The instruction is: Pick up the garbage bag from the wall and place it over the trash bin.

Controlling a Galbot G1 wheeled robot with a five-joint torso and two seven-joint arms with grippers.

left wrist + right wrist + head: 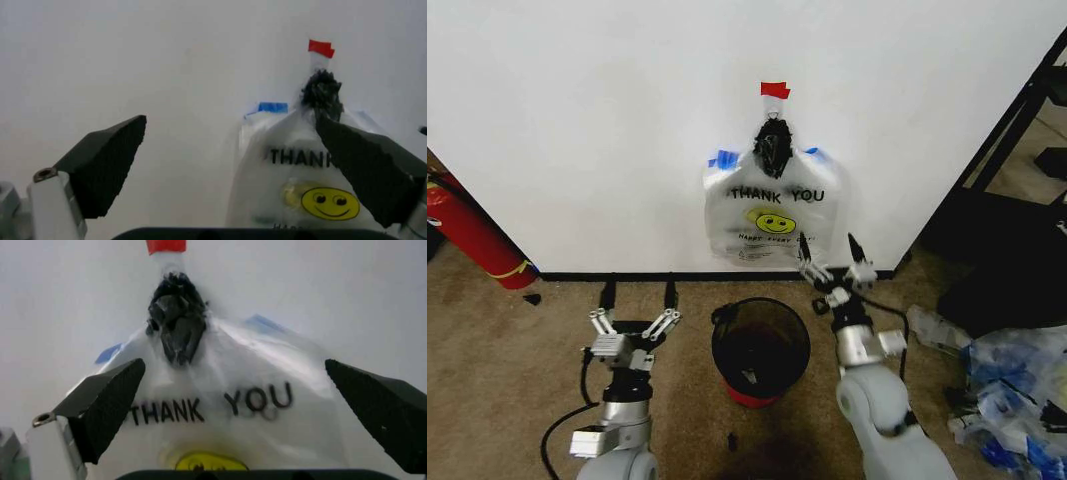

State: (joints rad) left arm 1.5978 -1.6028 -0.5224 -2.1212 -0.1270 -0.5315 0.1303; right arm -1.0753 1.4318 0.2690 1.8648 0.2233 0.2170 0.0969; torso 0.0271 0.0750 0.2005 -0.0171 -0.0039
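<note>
The garbage bag [834, 192] is a thin clear film with blue patches at its upper corners. It hangs on the white wall [587, 120] from a black knot [773, 145] under red tape and bears a "THANK YOU" smiley print [772, 215]. The black trash bin [799, 330] with a red base stands on the floor below. My right gripper [828, 245] is open, raised in front of the bag's lower right corner, and its wrist view shows the garbage bag [267, 325] close between the open fingers [107, 405]. My left gripper [638, 292] is open, raised and left of the bin.
A red fire extinguisher [467, 235] leans at the far left. A heap of clear and blue plastic bags [1012, 390] lies on the carpet at the right, below a black frame [1017, 110]. A black baseboard [627, 275] runs along the wall's foot.
</note>
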